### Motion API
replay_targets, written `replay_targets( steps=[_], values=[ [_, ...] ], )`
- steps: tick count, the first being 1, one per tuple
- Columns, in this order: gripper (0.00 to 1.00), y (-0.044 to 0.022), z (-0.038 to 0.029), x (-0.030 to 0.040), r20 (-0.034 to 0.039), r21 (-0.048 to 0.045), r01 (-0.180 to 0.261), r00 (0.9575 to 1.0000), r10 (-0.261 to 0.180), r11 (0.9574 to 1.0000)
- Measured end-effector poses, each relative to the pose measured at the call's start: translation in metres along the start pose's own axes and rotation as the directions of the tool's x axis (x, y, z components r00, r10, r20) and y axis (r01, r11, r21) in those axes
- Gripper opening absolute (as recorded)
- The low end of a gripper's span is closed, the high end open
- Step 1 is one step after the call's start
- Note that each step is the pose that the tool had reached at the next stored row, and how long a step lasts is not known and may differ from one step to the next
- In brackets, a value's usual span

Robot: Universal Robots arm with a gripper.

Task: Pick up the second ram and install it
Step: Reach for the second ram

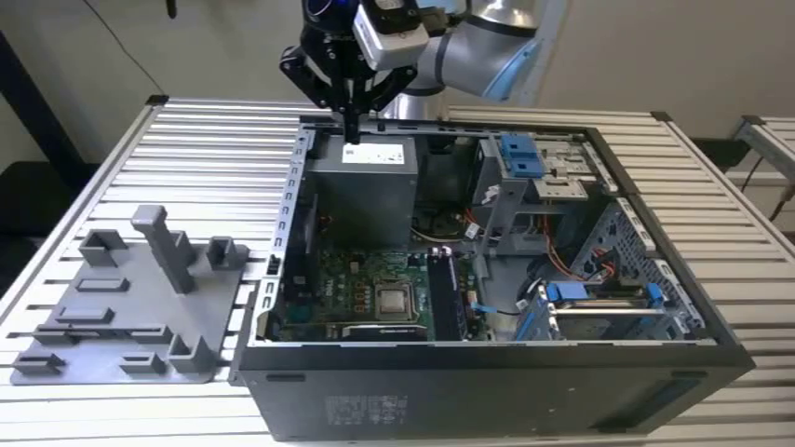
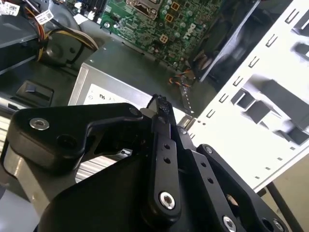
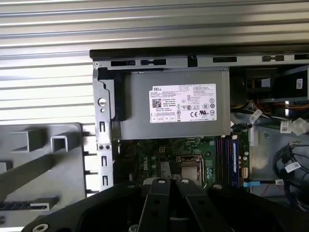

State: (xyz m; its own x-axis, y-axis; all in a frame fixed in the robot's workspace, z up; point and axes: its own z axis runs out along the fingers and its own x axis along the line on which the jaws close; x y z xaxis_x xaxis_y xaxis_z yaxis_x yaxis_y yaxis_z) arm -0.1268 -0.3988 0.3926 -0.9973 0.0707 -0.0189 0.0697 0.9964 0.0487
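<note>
Since open case (image 1: 497,372) takes most of slatted surface (image 1: 223,130), work centres there. Grey fixture plate (image 1: 125,340) lies beside case, posts upright. PSU (image 1: 360,196) in case's far corner. End effector (image 1: 352,138) hangs just above PSU, pinched narrow, nothing held, well apart from ram (image 3: 235,159). Ram = blue strip upright near CPU (image 1: 395,300), looks seated; which stick is 2nd, can't tell. Judgement: install stage open. Any press would need clear drop past PSU wall. Cables (image 1: 572,270) crowd exterior view's right of ram.
</note>
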Motion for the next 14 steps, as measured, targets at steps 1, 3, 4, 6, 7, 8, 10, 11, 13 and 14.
replay_targets(
  steps=[1, 3, 4, 6, 7, 8, 10, 11, 13, 14],
  values=[
    [0.11, 0.0000, 0.0001, 0.0007, 0.0001, -0.0001, 0.000, 1.0000, 0.000, 1.0000],
    [0.11, 0.0000, 0.0001, 0.0010, 0.0000, -0.0001, 0.000, 1.0000, 0.000, 1.0000],
    [0.11, -0.0001, 0.0000, 0.0010, 0.0000, 0.0000, 0.000, 1.0000, 0.000, 1.0000],
    [0.11, -0.0001, 0.0000, 0.0012, 0.0000, -0.0001, 0.000, 1.0000, 0.000, 1.0000],
    [0.11, -0.0001, 0.0000, 0.0012, 0.0001, 0.0000, 0.000, 1.0000, 0.000, 1.0000],
    [0.11, -0.0001, 0.0000, 0.0012, 0.0000, 0.0000, 0.000, 1.0000, 0.000, 1.0000],
    [0.11, -0.0001, 0.0000, 0.0012, 0.0000, -0.0001, 0.000, 1.0000, 0.000, 1.0000],
    [0.11, -0.0001, 0.0000, 0.0013, 0.0000, -0.0001, 0.000, 1.0000, 0.000, 1.0000],
    [0.11, -0.0001, 0.0000, 0.0016, 0.0001, -0.0001, 0.000, 1.0000, 0.000, 1.0000],
    [0.11, -0.0001, 0.0000, 0.0018, 0.0000, 0.0000, 0.000, 1.0000, 0.000, 1.0000]
  ],
)
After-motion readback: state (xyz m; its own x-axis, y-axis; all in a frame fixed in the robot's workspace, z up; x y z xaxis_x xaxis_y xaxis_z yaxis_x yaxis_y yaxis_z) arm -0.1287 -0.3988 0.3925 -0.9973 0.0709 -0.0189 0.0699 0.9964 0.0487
